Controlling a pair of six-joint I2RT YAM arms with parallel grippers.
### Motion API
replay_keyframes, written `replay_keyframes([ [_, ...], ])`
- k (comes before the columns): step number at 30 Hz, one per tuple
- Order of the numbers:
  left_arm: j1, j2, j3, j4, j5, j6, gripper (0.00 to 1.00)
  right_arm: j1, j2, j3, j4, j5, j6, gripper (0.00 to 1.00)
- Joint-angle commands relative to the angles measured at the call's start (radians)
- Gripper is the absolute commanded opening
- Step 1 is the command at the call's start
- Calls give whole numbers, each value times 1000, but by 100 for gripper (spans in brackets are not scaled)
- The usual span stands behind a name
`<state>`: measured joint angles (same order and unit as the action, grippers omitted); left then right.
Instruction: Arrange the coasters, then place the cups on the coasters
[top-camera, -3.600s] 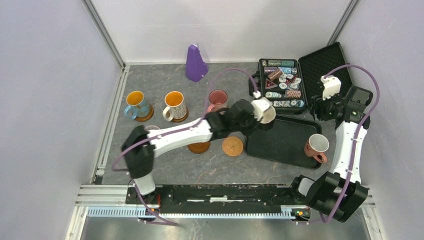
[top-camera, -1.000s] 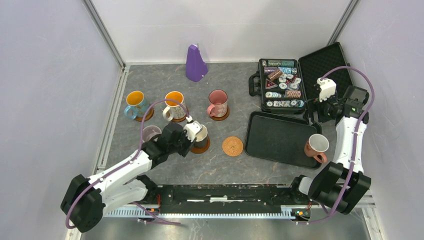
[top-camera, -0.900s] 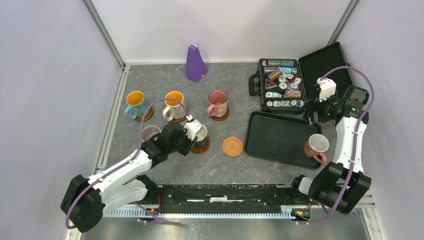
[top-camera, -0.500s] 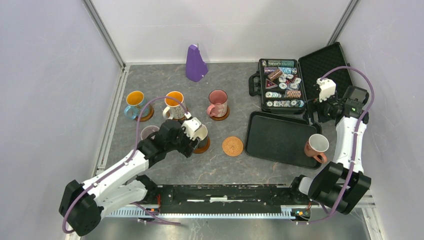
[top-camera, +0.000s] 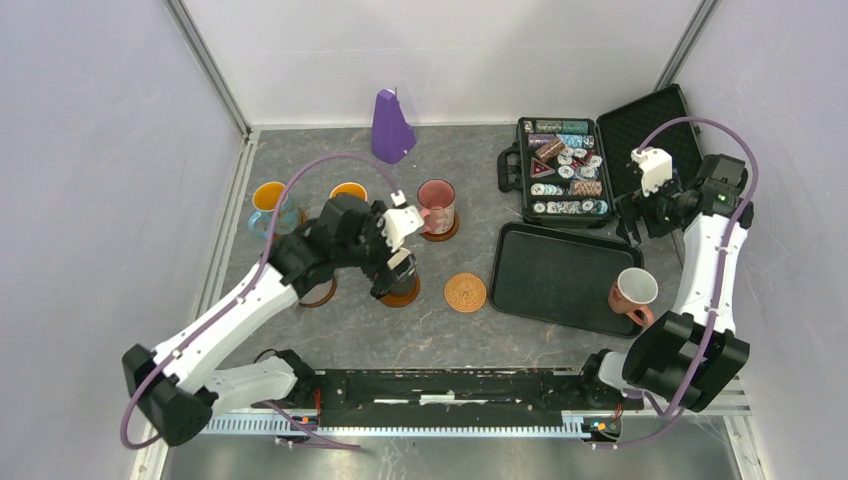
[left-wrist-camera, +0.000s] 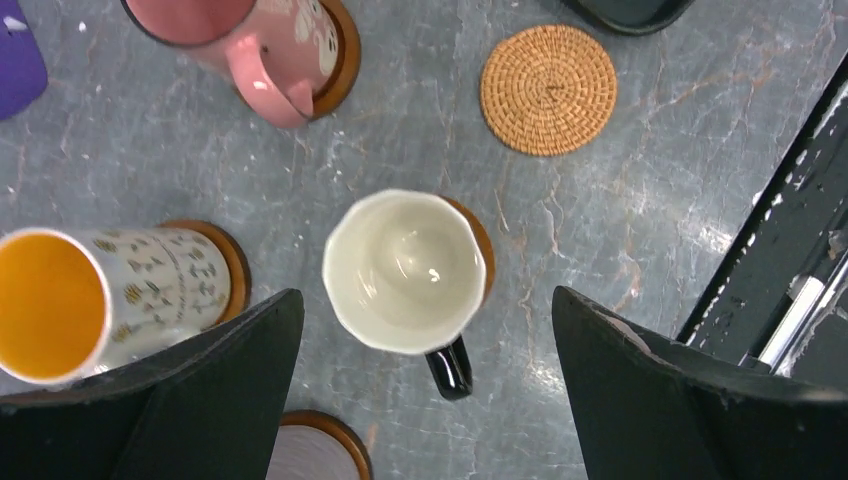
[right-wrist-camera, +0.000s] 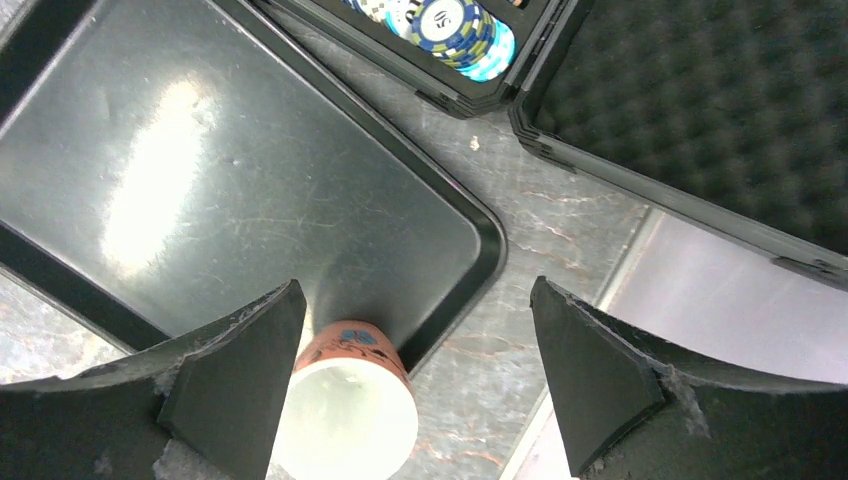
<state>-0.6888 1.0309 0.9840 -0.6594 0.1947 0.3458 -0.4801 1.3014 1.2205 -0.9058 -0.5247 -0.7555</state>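
A: Nearest the bases, the lilac cup (left-wrist-camera: 305, 458) sits on a coaster (left-wrist-camera: 347, 442), mostly tucked under the left arm.

B: Just right of it is the dark cup (left-wrist-camera: 405, 270), upright on its own brown disc (left-wrist-camera: 482, 245). The left gripper (left-wrist-camera: 425, 300) hangs straight above it, jaws spread wide, gripping nothing!

A: Further right the woven coaster (left-wrist-camera: 548, 90) lies bare, between the dark cup and the tray (top-camera: 540, 275).

B: And on the tray's near right corner stands the orange-brown cup (top-camera: 633, 290), upright. The right gripper (right-wrist-camera: 415, 290) hovers over the tray's far right corner, jaws wide too, empty.

A: Back row now: the blue cup (top-camera: 268, 203) on the left, crossed by the arm's hose. Then the white cup (left-wrist-camera: 100, 300) and pink cup (left-wrist-camera: 260, 40), each on a brown coaster.

B: Beyond them, the purple cone (top-camera: 390, 128) and the open chip case (top-camera: 560, 170) by the back wall.
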Motion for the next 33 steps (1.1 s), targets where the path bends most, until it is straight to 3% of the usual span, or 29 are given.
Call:
replay_keyframes([
  [1,-11,149,162,-80,6,57,100,-6,41,122,-183,86,-165,91],
  [5,-16,218,224,-48,24,32,100,-65,43,135,-340,83,-340,91],
  [9,-30,246,232,-17,39,33,100,-112,-59,-22,-346,144,-502,93],
  [14,-41,274,250,6,46,35,100,-183,-133,-146,-349,223,-586,93],
  [22,-64,311,275,24,55,24,100,-321,-180,-253,-350,286,-662,93],
  [27,-72,327,283,47,58,12,100,-339,-181,-316,-345,294,-685,91],
  [33,-72,349,297,63,45,-15,100,-339,-135,-375,-292,203,-595,81],
])
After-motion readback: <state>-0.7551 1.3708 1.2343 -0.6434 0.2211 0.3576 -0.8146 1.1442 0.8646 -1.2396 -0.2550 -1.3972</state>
